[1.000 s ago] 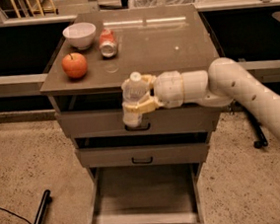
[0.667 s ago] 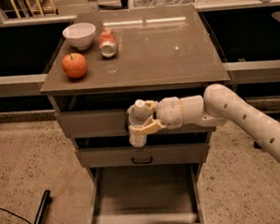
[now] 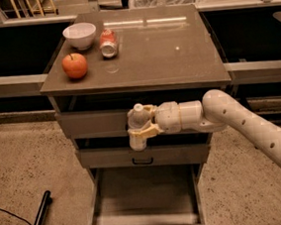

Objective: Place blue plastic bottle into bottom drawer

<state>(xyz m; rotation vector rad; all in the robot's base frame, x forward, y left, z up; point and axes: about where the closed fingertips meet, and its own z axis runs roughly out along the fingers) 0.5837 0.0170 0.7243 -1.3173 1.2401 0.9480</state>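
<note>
Camera view: one blue plastic bottle (image 3: 137,129) is gripped upright (cap up) by the hand (image 3: 142,123), whose fingers are closed around its middle. It is held in the air in front of the cabinet, level with the upper drawer fronts. One arm (image 3: 251,123) is seen, entering from 4 o'clock.

Three drawers are counted. The top drawer (image 3: 92,123) and the middle drawer (image 3: 144,156) are pushed in. The bottom drawer (image 3: 146,196) is pulled out at 6 o'clock from the bottle, and only its grey floor is seen inside.

On the tabletop (image 3: 164,52) three things are grouped toward 10 o'clock: one apple (image 3: 74,66), one bowl (image 3: 80,35) (white) and one can (image 3: 108,42) lying on its side. The bottle is held well apart from them, beyond the front edge.

Open room is left between the bottle's base and the drawer's walls below.
</note>
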